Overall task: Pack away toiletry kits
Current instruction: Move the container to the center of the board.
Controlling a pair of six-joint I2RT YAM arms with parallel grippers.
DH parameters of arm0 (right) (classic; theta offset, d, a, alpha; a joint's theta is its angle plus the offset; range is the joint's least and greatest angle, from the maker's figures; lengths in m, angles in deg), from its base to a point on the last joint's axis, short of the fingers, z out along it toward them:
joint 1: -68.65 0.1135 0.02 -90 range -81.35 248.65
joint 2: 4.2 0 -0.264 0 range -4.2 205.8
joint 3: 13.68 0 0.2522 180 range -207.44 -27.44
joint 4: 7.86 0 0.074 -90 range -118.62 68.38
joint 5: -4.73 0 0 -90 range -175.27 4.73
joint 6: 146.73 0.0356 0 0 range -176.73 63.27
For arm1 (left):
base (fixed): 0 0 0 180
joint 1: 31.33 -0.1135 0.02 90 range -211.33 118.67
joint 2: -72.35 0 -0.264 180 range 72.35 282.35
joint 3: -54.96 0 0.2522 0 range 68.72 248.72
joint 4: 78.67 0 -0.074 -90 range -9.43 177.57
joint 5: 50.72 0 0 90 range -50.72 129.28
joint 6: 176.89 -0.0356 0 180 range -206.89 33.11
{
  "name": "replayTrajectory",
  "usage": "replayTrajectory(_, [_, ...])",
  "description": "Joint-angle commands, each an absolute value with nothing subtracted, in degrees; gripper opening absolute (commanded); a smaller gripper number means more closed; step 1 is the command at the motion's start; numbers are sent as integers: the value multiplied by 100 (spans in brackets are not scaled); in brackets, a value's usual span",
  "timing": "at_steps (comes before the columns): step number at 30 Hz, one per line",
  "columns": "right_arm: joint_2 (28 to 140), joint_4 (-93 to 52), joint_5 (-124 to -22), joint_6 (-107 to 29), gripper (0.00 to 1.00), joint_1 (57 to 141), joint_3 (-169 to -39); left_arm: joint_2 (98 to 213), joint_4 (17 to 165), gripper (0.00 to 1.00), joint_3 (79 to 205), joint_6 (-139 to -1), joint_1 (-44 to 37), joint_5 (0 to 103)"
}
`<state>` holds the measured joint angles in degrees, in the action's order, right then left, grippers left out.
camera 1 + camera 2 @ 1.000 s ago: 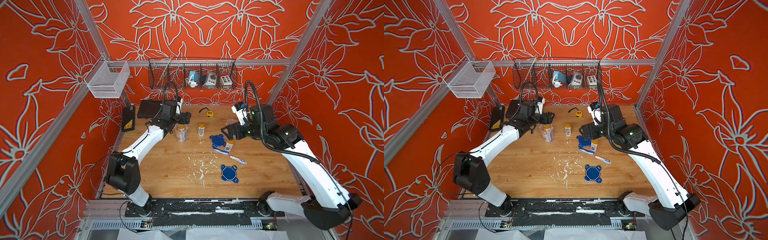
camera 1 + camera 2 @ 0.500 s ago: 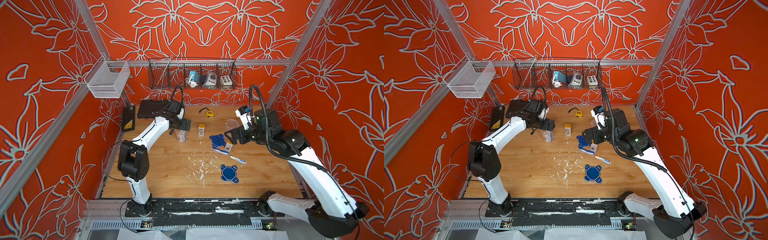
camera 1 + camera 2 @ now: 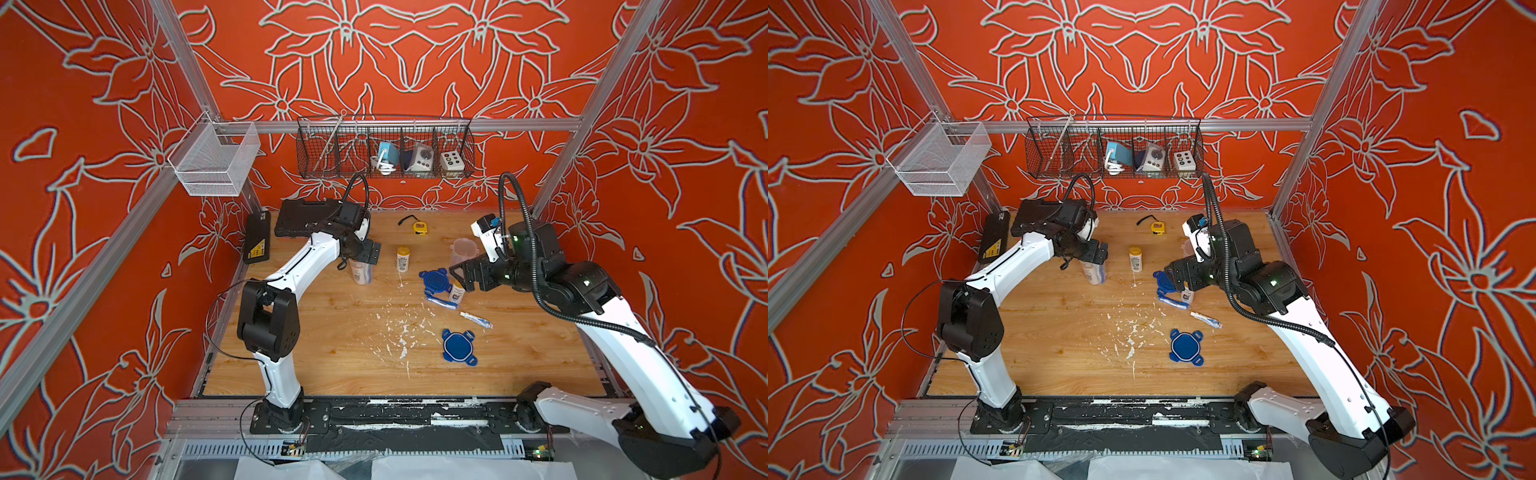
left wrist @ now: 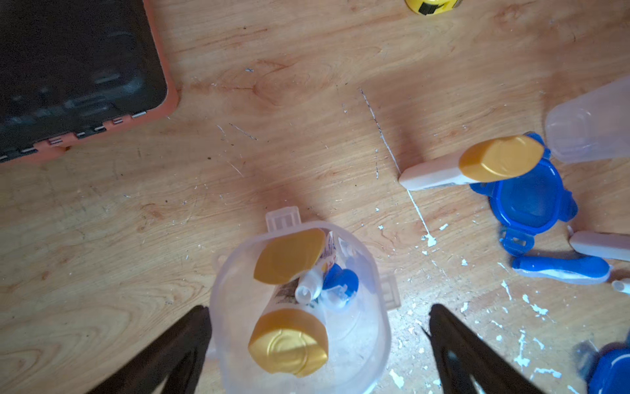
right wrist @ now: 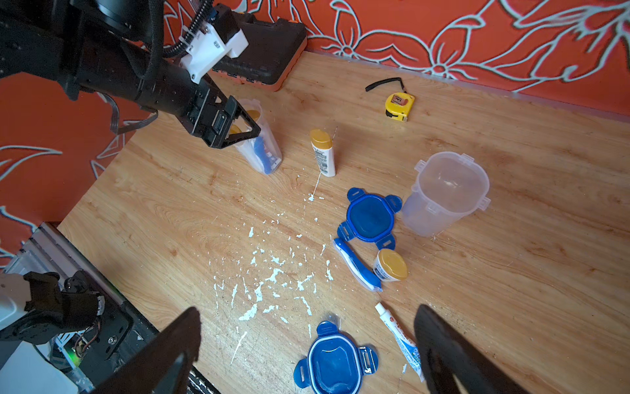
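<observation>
Arms rise from bases at the near edge of the counter (image 3: 316, 357) and bend forward over it.

Left arm: the elbow is raised, the forearm reaches forward and to the right, toward the filled tub, and the wrist points down. The left end effector (image 4: 317, 308) is released. Its fingers (image 4: 456, 358) stand wide apart above the filled tub (image 4: 218, 296), one on each side, and one of them shows a clear gap to the rim.

Right arm: the forearm angles in from the right side, with the wrist above the centre-right of the counter. The right end effector (image 5: 308, 308) is released, with nothing between its fingers.

Containers:
- Filled tub: upright, lid off, near a black tool case (image 4: 75, 68). It holds two yellow-capped bottles (image 4: 289, 256), a small tube (image 4: 308, 290) and a blue toothbrush (image 4: 341, 279).
- Empty tub (image 5: 426, 218): upright, lid off.
- First blue lid (image 5: 370, 218): flat on the counter, just beside the empty tub.
- Second blue lid (image 5: 335, 361): flat, nearer the front edge, well apart from both tubs.

Loose items: a standing bottle (image 5: 323, 153) is between the two tubs. Another bottle (image 5: 390, 266) stands beside a second toothbrush (image 5: 356, 266), next to the first blue lid. A loose tube (image 5: 399, 337) lies near the second blue lid.
</observation>
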<state>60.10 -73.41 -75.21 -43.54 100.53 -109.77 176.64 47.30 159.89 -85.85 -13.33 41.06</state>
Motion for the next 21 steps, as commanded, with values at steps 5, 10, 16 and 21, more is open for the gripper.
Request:
replayTrajectory(5, [5884, -7245, -7618, -4311, 98, 10064, -10902, 17900, 4468, 98, 16023, -8837, -1084, 3876])
replayTrajectory(10, [5901, -7207, -7591, -4310, 98, 10056, -10904, 17888, 4433, 98, 15926, -8841, -894, 3419])
replayTrajectory(16, [5882, -7155, -7548, -4277, 98, 10047, -10839, 17864, 4371, 98, 16051, -8607, -883, 3333])
replayTrajectory(21, [5848, -7154, -7543, -4293, 98, 10037, -10825, 17897, 4362, 98, 16084, -8566, -883, 3254])
